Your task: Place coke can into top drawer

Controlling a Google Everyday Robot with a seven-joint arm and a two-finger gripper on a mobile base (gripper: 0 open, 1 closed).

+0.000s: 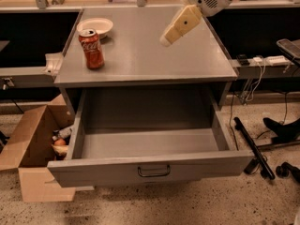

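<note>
The coke can [92, 49], red with white script and a silver top, stands upright on the left of the grey cabinet top [154, 60]. The top drawer [150, 170] is pulled wide open below it, and nothing shows inside. Its dark bar handle sits at the centre of the front panel. My gripper [166, 41], cream-coloured on a white arm, hangs above the right half of the cabinet top. It is well to the right of the can, points down-left and holds nothing.
A white bowl [95, 26] sits just behind the can. An open brown cardboard box [28, 144] with items in it stands on the floor left of the drawer. Black stand legs [253, 149] and cables lie on the floor at the right. A counter runs behind.
</note>
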